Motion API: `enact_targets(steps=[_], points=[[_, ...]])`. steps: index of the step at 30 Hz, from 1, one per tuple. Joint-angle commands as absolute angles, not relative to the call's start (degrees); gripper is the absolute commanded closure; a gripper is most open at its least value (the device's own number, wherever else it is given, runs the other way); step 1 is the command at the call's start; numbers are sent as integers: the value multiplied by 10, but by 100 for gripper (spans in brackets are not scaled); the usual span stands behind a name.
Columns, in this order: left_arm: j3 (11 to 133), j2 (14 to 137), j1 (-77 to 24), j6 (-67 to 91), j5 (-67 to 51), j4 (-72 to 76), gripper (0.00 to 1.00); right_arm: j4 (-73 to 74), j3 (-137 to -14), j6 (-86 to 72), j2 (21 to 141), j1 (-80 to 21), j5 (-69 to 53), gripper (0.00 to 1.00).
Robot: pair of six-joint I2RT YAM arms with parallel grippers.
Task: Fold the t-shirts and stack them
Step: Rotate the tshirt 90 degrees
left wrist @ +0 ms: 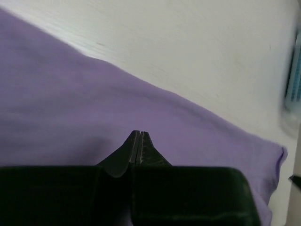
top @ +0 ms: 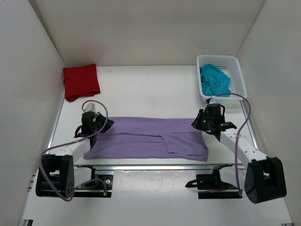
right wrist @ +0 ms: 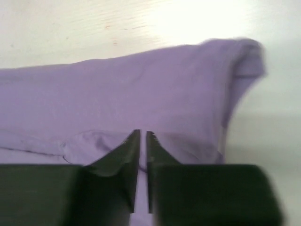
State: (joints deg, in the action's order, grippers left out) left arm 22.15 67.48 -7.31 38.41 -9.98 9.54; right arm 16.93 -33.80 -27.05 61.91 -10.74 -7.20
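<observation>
The lavender t-shirt (top: 146, 139) lies flat in a wide folded band across the near table, one sleeve flap turned in at its right half. My left gripper (top: 106, 125) hangs over the shirt's left end; in the left wrist view its jaws (left wrist: 140, 133) are pressed together above the purple cloth (left wrist: 70, 103), with nothing seen between them. My right gripper (top: 197, 123) is over the shirt's right end, and its jaws (right wrist: 143, 134) stand a narrow slit apart above the cloth (right wrist: 117, 89). A folded red t-shirt (top: 81, 81) rests at the back left. The teal t-shirt (top: 214, 80) is crumpled inside the basket.
The white mesh basket (top: 237, 70) stands at the back right, close behind my right arm. White walls close in the table on the left, back and right. A metal rail (top: 155, 166) runs along the near edge in front of the arm bases.
</observation>
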Motion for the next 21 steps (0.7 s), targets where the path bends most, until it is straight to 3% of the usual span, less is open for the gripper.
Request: enact_targets(steps=[1,4,9,11,13,16,20,21], points=[[158,660,16,465,-155,200,97,33,-337,-298,677,-164,-103,96],[159,665,25,447,-117,150,99,19,-348,-311,751,-202,-90,100],[98,698,84,494,-187,221,98,4,-400,-312,895,-226,-90,100],[118,682,55,469,-172,197,94,3,-444,-306,950,-224,-98,100],[147,656,16,440,-161,164,82,14,-515,-296,1007,-218,-105,100],[213,619,-65,398,-152,100,66,83,-680,-272,1121,-205,-114,100],[274,649,-96,365,-249,33,59,205,-1053,-236,1343,-196,-137,99],[285,649,-112,363,-239,8,59,268,-1207,-225,1426,-194,-141,100]])
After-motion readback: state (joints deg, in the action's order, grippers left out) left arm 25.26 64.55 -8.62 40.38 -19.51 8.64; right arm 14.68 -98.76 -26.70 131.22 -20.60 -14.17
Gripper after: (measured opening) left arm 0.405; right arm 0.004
